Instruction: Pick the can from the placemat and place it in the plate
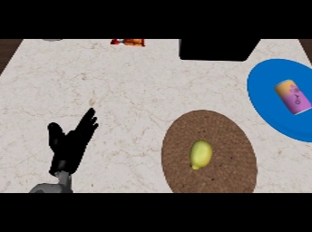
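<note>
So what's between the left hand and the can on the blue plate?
Head view: bare counter, then the upper part of the brown placemat, which holds a yellow fruit.

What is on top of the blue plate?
One can, orange and purple, lies on its side on the blue plate. The plate's surface under the can is covered, and its right edge runs out of view.

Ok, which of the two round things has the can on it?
The blue plate at the right edge: the can lies on its side on it. The brown placemat, nearer the middle, holds only a yellow fruit.
</note>
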